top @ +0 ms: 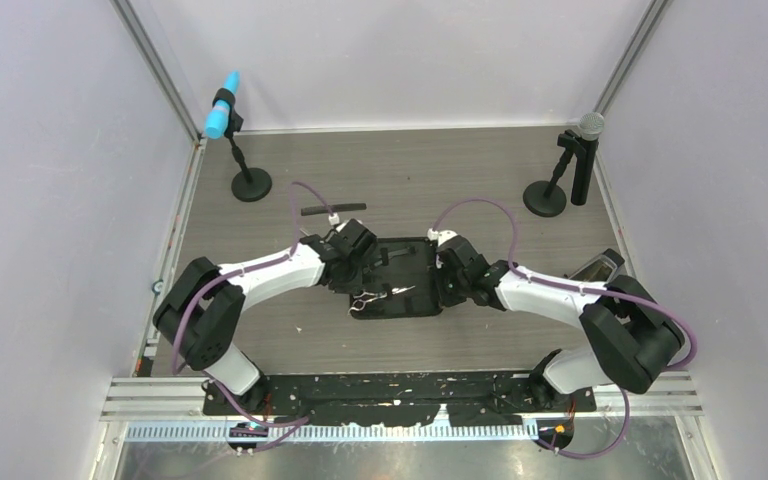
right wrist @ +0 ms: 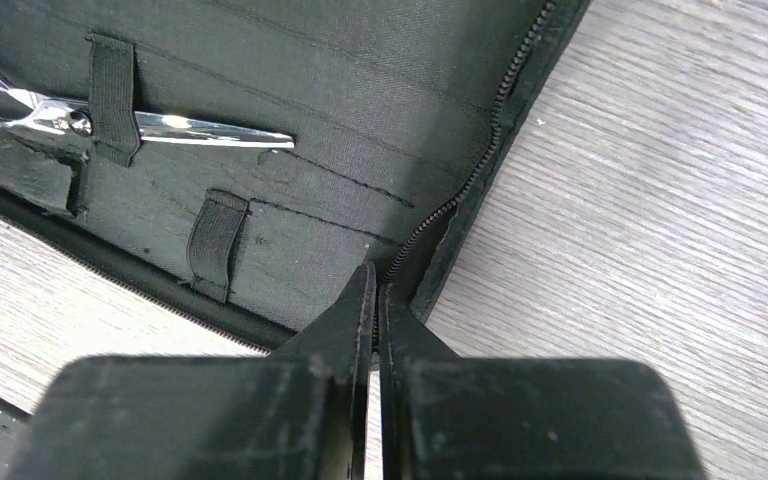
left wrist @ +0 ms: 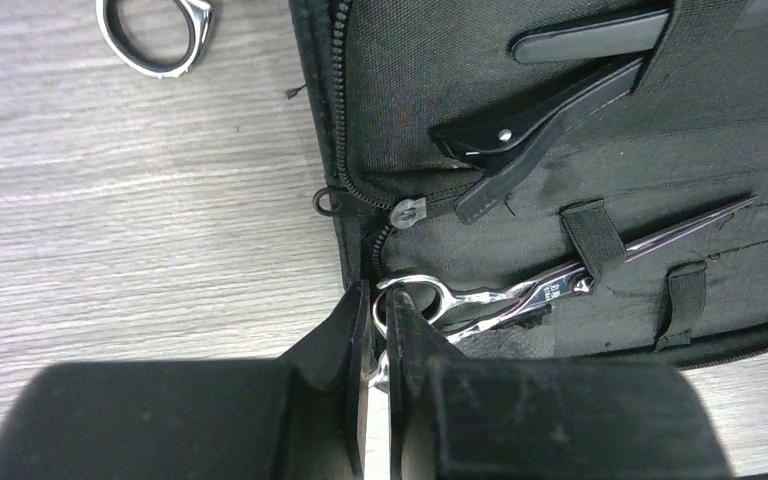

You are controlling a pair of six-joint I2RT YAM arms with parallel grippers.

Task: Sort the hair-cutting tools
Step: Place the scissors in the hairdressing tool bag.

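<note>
Scissors [left wrist: 520,290] tucked under an elastic loop [left wrist: 592,240] inside the open case [left wrist: 410,80], ring handle nipped tight in the left pincer [left wrist: 380,312]. Black clip [left wrist: 535,135] lodged just above, likewise in the case. Right pincer [right wrist: 373,290] clamped together on the case's zip rim, apparently steadying it on the desk [left wrist: 110,200]. Left to stow, by the look: second scissors [left wrist: 155,35] on the desk beside the case, comb [top: 335,210] farther off.
</note>
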